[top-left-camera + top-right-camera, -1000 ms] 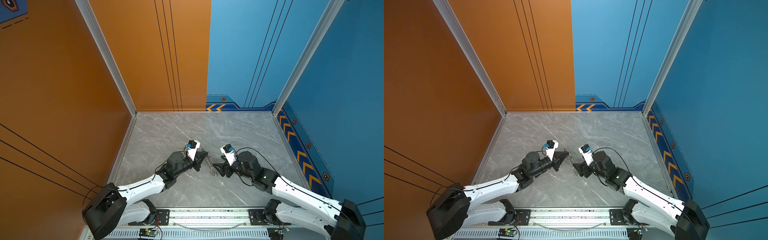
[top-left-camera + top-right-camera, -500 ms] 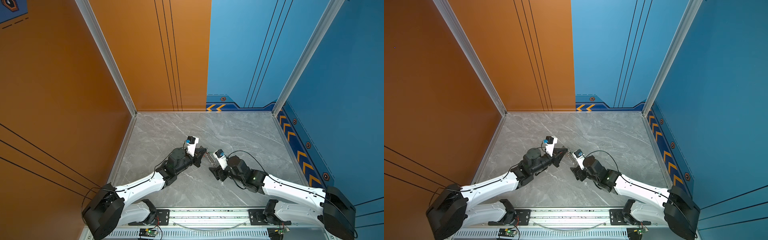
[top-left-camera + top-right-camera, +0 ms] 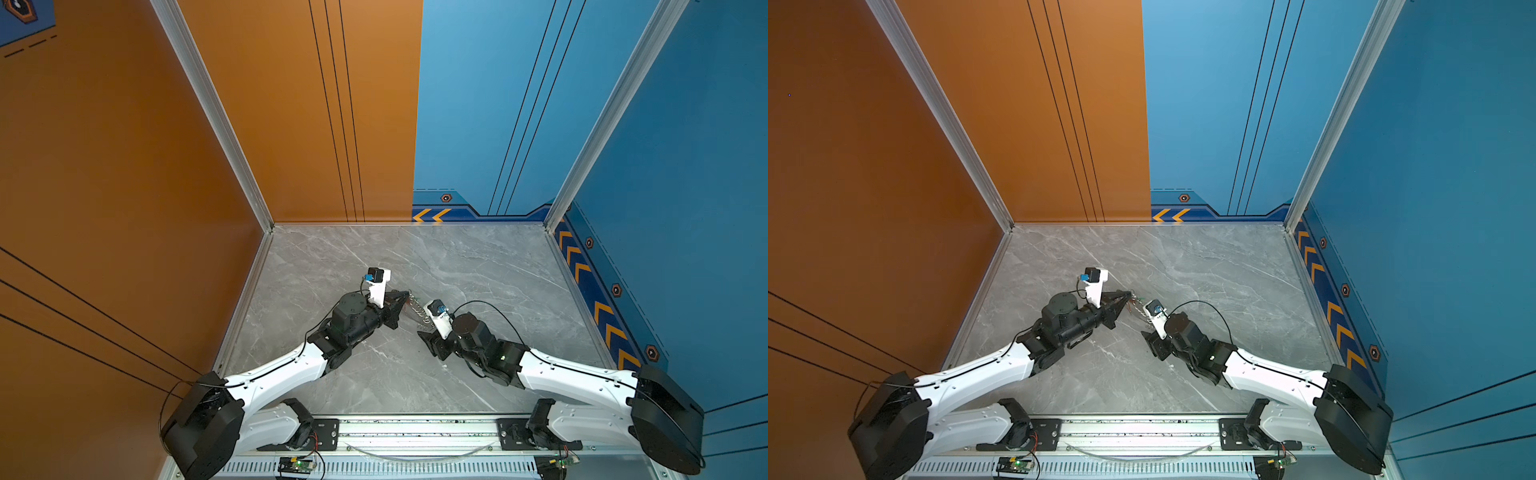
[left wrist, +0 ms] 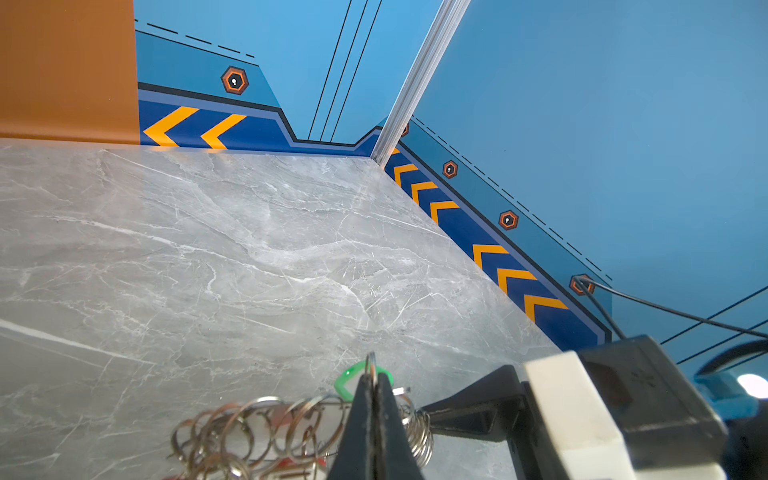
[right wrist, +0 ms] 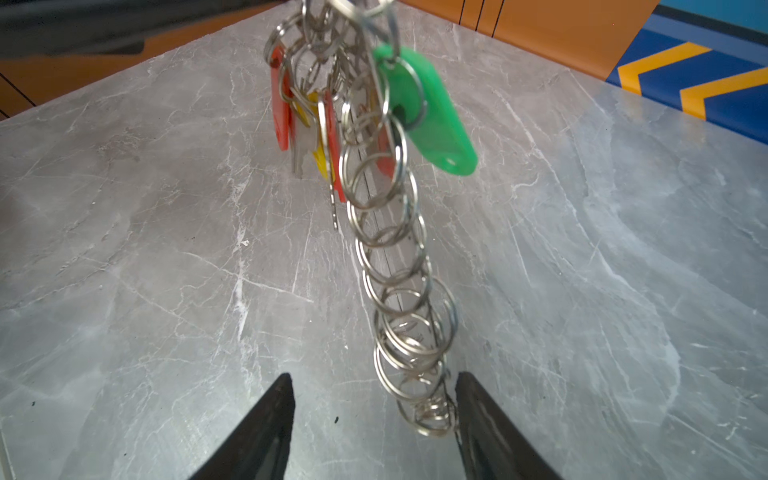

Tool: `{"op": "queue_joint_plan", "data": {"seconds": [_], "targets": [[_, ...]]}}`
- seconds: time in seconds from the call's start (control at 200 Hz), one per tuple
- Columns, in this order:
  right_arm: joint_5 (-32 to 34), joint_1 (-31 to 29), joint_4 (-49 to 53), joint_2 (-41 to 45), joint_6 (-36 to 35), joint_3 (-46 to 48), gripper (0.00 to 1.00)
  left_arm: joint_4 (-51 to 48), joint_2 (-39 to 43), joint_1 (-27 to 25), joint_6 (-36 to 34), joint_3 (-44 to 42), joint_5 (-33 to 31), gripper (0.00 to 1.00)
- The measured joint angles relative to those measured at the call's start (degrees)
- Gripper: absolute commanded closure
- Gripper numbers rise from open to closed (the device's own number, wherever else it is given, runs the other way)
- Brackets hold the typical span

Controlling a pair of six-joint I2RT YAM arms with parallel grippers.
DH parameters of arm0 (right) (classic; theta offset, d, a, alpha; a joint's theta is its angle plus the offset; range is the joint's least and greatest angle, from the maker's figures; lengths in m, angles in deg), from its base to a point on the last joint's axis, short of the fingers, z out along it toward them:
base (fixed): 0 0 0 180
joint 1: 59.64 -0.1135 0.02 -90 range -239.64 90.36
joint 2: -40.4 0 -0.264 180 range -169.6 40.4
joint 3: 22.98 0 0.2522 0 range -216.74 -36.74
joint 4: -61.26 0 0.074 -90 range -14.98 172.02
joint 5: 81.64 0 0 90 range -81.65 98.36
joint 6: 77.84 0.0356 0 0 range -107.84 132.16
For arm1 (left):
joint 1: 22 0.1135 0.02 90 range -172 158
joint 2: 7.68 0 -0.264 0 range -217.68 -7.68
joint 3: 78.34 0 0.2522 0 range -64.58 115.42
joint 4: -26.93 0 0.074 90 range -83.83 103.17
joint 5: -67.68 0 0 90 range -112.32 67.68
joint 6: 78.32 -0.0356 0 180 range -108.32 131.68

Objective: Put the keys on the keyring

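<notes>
Nearest the front edge of the surface (image 5: 124, 249), the right gripper (image 5: 374, 376) stands wide, its 2 jaws flanking the lower end of the keyring (image 5: 390, 257). Farther back, over the middle, the left gripper (image 4: 372, 376) pinches its top ring, with the keys (image 5: 307, 120) dangling.

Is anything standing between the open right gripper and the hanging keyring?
Nothing visible does. The keyring, held at its top by the shut left gripper, hangs with its lower end between the open jaws of the right gripper, close to one finger.
</notes>
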Motion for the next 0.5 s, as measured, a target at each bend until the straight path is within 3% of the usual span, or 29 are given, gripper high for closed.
{"op": "queue_joint_plan", "data": {"seconds": [0.5], "targets": [[-1.7, 4.1, -2.3, 0.2, -2.7, 0.6, 0.57, 0.0, 0.7, 0.1, 1.4, 0.2, 2.4, 1.00]]}}
